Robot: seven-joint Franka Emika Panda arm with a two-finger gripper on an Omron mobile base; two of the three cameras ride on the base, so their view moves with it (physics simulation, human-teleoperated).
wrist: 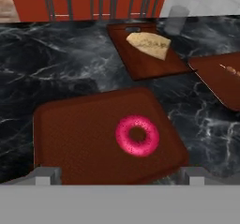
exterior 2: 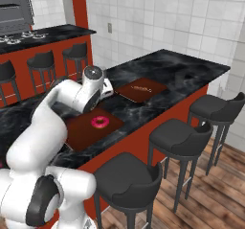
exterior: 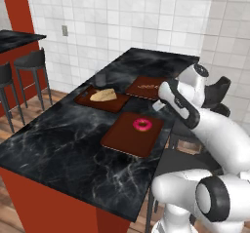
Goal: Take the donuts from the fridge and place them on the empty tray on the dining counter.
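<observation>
Fingers [wrist: 120,175] spread wide, holding nothing, hovering over the near edge of a tray [wrist: 75,138]. 1 red-pink donut [wrist: 137,135] lies flat on that tray, toward its right side, close to the worktop [exterior: 58,144] edge by the stools [exterior 2: 179,137]. Beyond it, the tray with the tan loaf [wrist: 149,44]; right of that, a tray with a thin stick [wrist: 225,78].

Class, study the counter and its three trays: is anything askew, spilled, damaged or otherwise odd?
Nothing stands out. The red-pink donut lies flat on its tray, off-centre toward one edge. The tan loaf sits on its own tray, and the marble counter shows no spill.
</observation>
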